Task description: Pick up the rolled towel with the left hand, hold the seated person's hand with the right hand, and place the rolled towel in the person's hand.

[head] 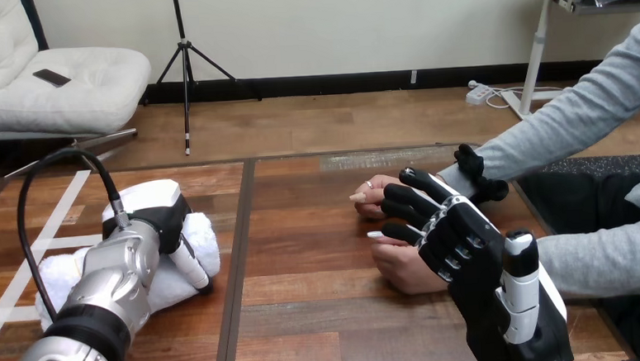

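Note:
The white rolled towel (200,236) lies on the table's left part. My left hand (155,216) sits on top of it, with the thumb down the towel's near side and the fingers curled over the far side. At the right, the person's two hands rest on the table, the far one (373,196) and the near one (404,269). My right hand (468,251) reaches in from the lower right. Its fingers (409,202) are stretched out and spread, held well above the person's hands and not touching them. I see nothing of it curled round either one.
The person's grey sleeves (562,126) come in from the right edge. A dark seam (240,259) runs down the wooden table between the towel and the person's hands. White tape strips (50,223) mark the table at the left.

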